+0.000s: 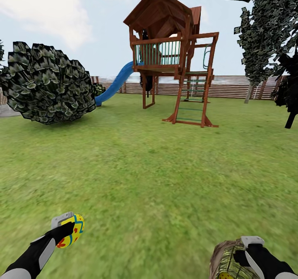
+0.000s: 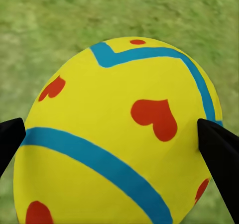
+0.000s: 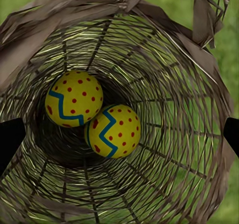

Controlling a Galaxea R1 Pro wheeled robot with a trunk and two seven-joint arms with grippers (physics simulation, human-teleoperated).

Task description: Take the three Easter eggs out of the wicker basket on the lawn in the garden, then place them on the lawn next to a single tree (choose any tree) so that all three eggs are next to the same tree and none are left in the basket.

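My left gripper (image 1: 66, 226) is shut on one yellow Easter egg (image 1: 77, 228) with blue bands and red hearts, held low above the lawn (image 1: 157, 167). In the left wrist view the egg (image 2: 117, 134) sits between both black fingertips (image 2: 219, 154). My right gripper (image 1: 248, 248) is at the mouth of the wicker basket (image 1: 225, 256), its fingers (image 3: 10, 139) wide apart. Two more eggs (image 3: 73, 98) (image 3: 113, 130) lie touching at the bottom of the basket (image 3: 164, 184). I cannot tell whether the basket rests on the grass. The tree is in view.
A wooden playset (image 1: 174, 56) with a blue slide (image 1: 116, 82) stands ahead across open grass, before a slatted fence (image 1: 236, 87). A big dark grey-green bush (image 1: 47, 84) is at the left. Dark mottled foliage on thin trunks (image 1: 265, 31) is at the right.
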